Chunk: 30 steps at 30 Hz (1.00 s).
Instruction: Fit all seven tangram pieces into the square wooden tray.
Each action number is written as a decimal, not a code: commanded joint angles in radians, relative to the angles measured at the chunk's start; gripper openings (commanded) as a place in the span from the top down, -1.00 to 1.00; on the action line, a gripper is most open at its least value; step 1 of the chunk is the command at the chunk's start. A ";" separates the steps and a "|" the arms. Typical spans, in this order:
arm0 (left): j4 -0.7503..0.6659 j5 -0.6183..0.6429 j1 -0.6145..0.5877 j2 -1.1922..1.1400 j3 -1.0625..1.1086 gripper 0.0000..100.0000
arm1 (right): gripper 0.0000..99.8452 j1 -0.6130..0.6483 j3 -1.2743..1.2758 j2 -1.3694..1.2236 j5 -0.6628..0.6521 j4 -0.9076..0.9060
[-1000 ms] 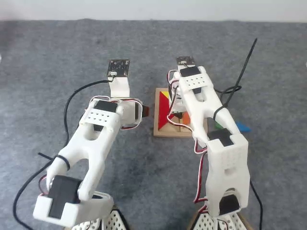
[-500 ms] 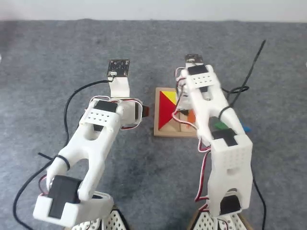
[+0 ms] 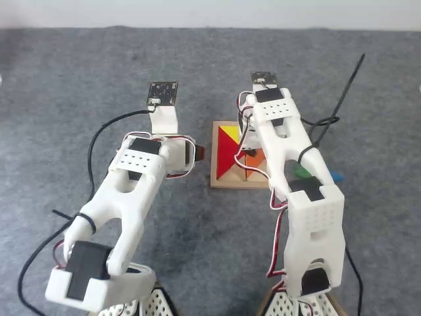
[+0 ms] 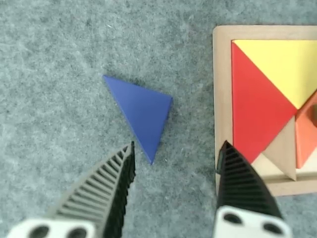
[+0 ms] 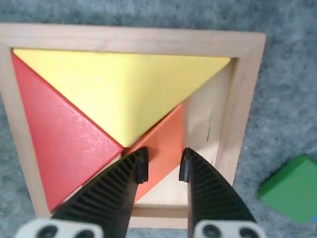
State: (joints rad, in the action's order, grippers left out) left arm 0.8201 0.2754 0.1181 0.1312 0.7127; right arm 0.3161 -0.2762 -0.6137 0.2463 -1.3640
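tray (image 3: 215,158) sits on the grey carpet (image 3: 99,66), right arm reaching over it. In it: yellow triangle (image 5: 124,84), red triangle (image 5: 54,134), orange piece (image 5: 163,139), some floor bare wood. right gripper (image 5: 162,161) is above the orange piece, jaws a narrow gap apart, gripping nothing. left gripper (image 4: 178,148) is spread wide and empty over the carpet, blue triangle (image 4: 141,111) just past its tips, beside the tray. green piece (image 5: 290,188) lies on the carpet off the tray's right side

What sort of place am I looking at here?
Likely a robotics lab or hobby bench: a left arm and right arm set side by side on grey carpet, with a tangram tray before them.
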 commanded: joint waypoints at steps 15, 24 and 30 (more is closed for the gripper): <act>-0.011 -0.008 0.005 0.011 -0.025 0.49 | 0.55 -0.042 0.000 -0.004 -0.107 -0.041; -0.011 -0.008 0.003 0.012 -0.025 0.49 | 0.55 -0.068 -0.069 0.114 -0.115 -0.120; -0.011 -0.008 0.003 0.012 -0.025 0.49 | 0.55 -0.116 -0.069 0.151 -0.167 -0.120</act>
State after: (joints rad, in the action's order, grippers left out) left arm 0.8201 0.2754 0.1181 0.1312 0.7127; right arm 0.2179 -0.3007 -0.5370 0.0990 -1.4699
